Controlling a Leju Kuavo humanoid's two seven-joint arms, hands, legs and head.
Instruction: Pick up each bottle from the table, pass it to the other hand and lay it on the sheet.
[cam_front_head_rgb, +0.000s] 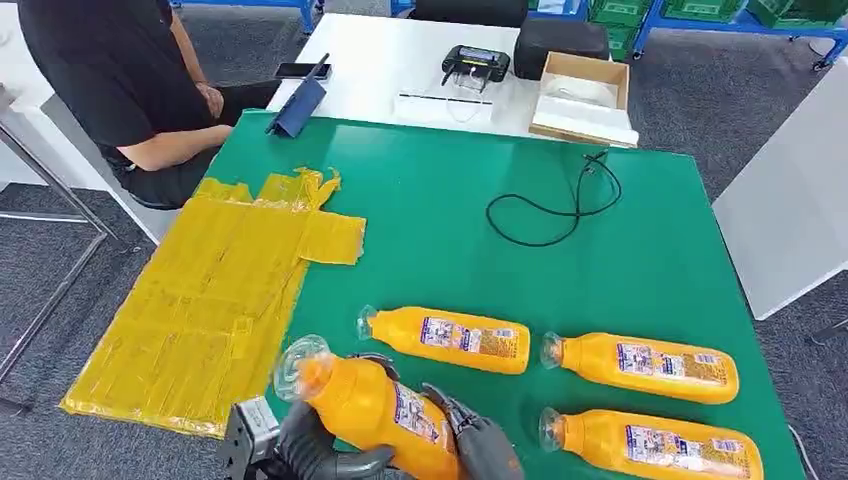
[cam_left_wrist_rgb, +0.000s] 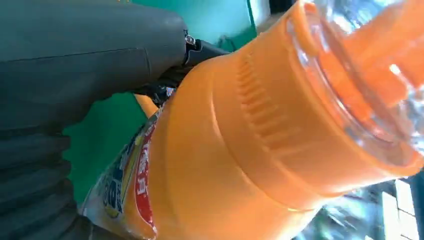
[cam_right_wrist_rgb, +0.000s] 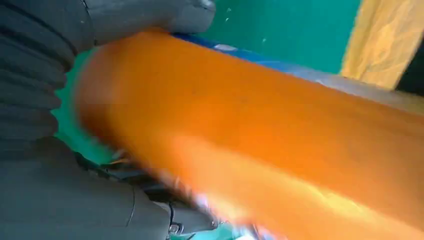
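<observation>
An orange bottle (cam_front_head_rgb: 375, 405) is held above the near edge of the green table (cam_front_head_rgb: 440, 210), gripped by both hands at once. Its long axis runs diagonally: the clear cap end is directed to the far left, toward the yellow sheet (cam_front_head_rgb: 200, 300), and the base to the near right. The neck is raised slightly above the base. The left hand (cam_front_head_rgb: 320, 452) is closed under and around the shoulder of the bottle; in the left wrist view the thick thumb (cam_left_wrist_rgb: 90, 55) is pressed against the orange wall just below the ribbed neck. The right hand (cam_front_head_rgb: 480, 440) is wrapped around the labelled lower body, its dark fingers (cam_front_head_rgb: 450, 405) curled over the label; in the right wrist view the thumb (cam_right_wrist_rgb: 150, 17) is laid on the blurred orange wall.

Three further bottles are lying flat on the table, caps to the left, bases to the right: one (cam_front_head_rgb: 450, 340) just beyond the held bottle, one (cam_front_head_rgb: 645, 367) to its right, and one (cam_front_head_rgb: 655, 443) at the near right. The sheet is spread over the left table edge. A black cable (cam_front_head_rgb: 560, 205) is coiled on the far side. A seated person (cam_front_head_rgb: 130, 80) is placed at the far left
</observation>
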